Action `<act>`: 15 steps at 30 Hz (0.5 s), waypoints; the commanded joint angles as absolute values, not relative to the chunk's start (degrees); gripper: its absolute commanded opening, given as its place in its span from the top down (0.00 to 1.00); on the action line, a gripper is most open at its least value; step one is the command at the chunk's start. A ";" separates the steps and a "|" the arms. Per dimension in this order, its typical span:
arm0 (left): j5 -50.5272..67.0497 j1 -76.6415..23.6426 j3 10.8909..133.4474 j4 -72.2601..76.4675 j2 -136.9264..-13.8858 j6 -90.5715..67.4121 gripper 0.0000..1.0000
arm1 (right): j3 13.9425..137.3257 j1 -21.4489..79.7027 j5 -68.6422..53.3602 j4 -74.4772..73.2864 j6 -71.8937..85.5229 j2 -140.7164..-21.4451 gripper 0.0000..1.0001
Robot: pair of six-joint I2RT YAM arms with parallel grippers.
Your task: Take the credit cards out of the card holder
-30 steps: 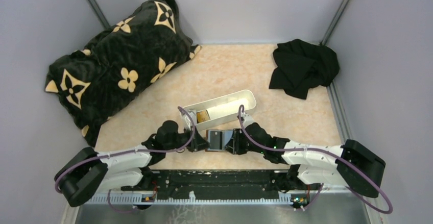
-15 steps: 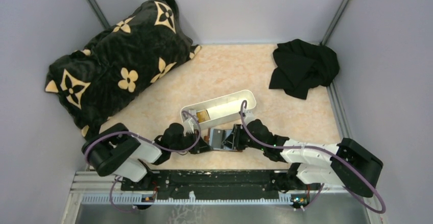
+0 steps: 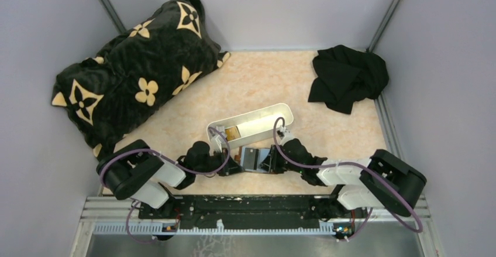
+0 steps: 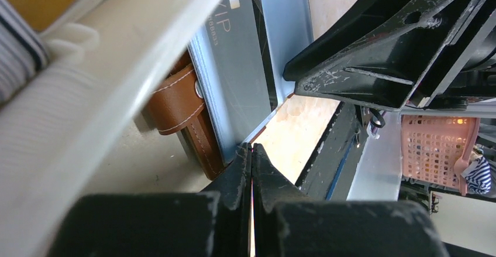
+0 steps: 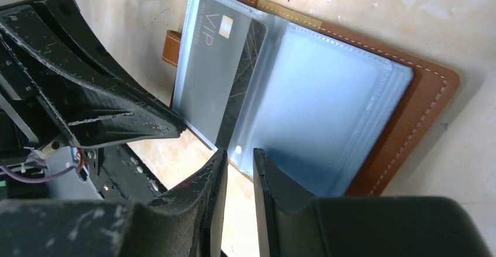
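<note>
Open card holder (image 5: 327, 105) has a credit card (image 5: 215, 78) pocketed.

The card holder (image 3: 252, 158) lies open on the table (image 3: 263, 81), close in front of my bases and between my two grippers. My left gripper (image 3: 233, 166) sits at its left edge and my right gripper (image 3: 266, 162) at its right, with the fingertips of each just at the near edge of the pockets. One card (image 5: 225, 75) sits in the pocket of the half nearer my left gripper. The tray (image 3: 251, 125) lies just behind the card holder, set aslant. The pillow (image 3: 134, 69) lies far back on the left and the cloth (image 3: 348, 78) far back on the right, both well apart from the tray.
</note>
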State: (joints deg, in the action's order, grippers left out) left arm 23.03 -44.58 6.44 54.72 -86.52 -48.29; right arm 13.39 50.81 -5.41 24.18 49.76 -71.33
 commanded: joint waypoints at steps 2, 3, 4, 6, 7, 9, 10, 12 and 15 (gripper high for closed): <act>23.68 -44.26 6.97 54.93 -86.15 -47.71 1.00 | 15.14 50.36 -6.82 33.14 49.42 -76.59 0.76; 23.66 -44.29 7.10 54.91 -86.33 -47.68 1.00 | 15.36 50.38 -7.20 34.24 49.61 -77.26 0.76; 23.58 -44.30 7.03 54.88 -86.43 -47.72 1.00 | 15.38 50.36 -7.29 35.51 49.84 -77.74 0.76; 23.64 -44.29 7.11 54.92 -86.69 -47.71 1.00 | 15.49 50.20 -7.50 37.30 49.90 -78.65 0.76; 23.64 -44.30 7.12 54.96 -86.84 -47.71 1.00 | 15.81 49.97 -7.57 37.41 49.90 -79.23 0.75; 23.72 -44.30 7.12 55.16 -87.20 -47.72 1.00 | 16.07 49.62 -7.84 37.88 49.76 -80.64 0.75; 23.73 -44.30 7.12 55.22 -87.51 -47.72 1.00 | 15.96 49.39 -8.24 38.96 49.87 -81.28 0.74; 23.87 -44.20 6.99 55.78 -87.90 -47.77 1.00 | 15.59 49.10 -9.07 41.57 50.26 -82.40 0.73; 24.21 -44.12 7.01 56.34 -88.16 -47.77 1.00 | 15.91 48.78 -9.08 43.21 50.37 -83.70 0.73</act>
State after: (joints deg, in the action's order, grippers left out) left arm 23.22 -44.53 6.50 54.48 -87.33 -48.27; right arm 14.31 49.58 -8.51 37.69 50.24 -81.95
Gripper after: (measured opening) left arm 0.008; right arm 0.268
